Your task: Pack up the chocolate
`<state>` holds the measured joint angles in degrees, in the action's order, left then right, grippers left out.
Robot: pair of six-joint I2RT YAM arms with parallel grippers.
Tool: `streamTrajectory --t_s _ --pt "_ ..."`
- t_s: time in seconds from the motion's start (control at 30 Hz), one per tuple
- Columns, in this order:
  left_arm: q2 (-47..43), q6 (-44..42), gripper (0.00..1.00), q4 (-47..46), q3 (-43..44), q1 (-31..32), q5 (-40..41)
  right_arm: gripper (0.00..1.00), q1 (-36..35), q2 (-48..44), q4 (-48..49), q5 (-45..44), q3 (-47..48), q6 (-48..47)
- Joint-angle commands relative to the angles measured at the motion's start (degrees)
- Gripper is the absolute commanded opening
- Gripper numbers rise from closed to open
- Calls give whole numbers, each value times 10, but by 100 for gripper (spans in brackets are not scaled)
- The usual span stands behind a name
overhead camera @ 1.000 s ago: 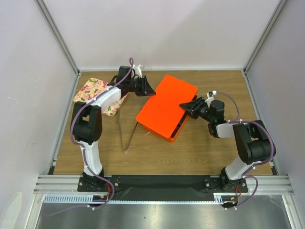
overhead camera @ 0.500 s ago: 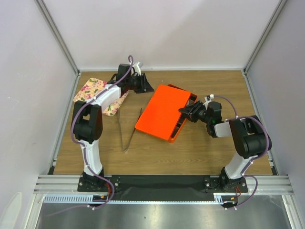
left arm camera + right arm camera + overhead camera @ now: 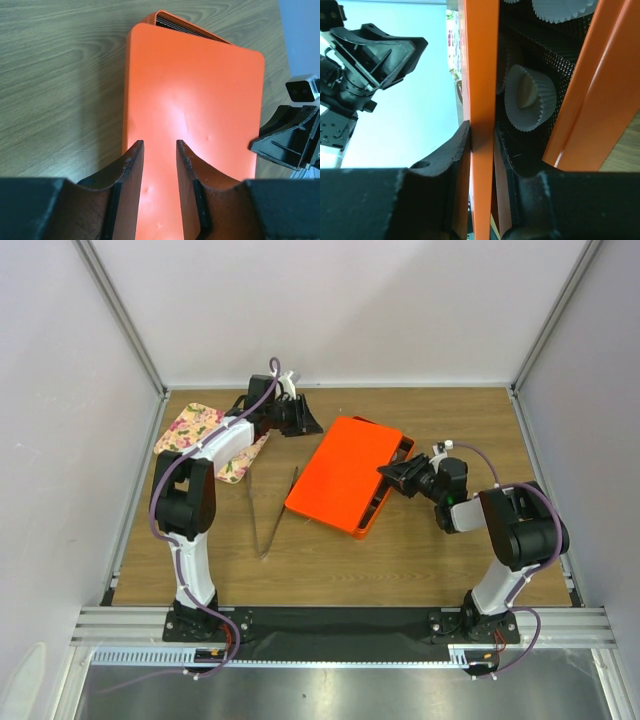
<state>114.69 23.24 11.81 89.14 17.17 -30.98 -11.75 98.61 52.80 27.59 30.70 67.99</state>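
The orange box [image 3: 345, 475] lies mid-table with its orange lid [image 3: 195, 100] on top, raised at the right edge. My right gripper [image 3: 392, 476] is shut on that lid edge [image 3: 481, 100]. Under the lid, the right wrist view shows black dividers and white paper cups; one cup [image 3: 540, 100] holds a pale golden chocolate piece [image 3: 522, 95]. Dark pieces are hidden. My left gripper [image 3: 310, 421] is open and empty, hovering over the lid's far-left end [image 3: 159, 147]. The right gripper's fingers [image 3: 287, 142] show at the right of the left wrist view.
Metal tongs [image 3: 270, 510] lie on the wood left of the box. A floral cloth [image 3: 205, 432] lies at the far left under the left arm. Grey walls and aluminium posts close in the table on three sides.
My right gripper has lowered the lid's right edge a little, and the box base still shows at the right. The tongs' second leg has come into view. The left gripper has barely moved.
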Motion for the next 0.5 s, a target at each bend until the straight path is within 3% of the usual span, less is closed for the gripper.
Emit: streamTrajectory --t_s 0.0,0.2,0.47 --pt "-16 -14 38 0 17 -3 8 8 9 -4 70 -17 -9 8" --pt "-30 -14 39 -6 -5 -3 7 2 29 11 175 -5 -44 47" --pt "-40 -16 41 -2 -12 1 10 2 47 24 203 21 -56 65"
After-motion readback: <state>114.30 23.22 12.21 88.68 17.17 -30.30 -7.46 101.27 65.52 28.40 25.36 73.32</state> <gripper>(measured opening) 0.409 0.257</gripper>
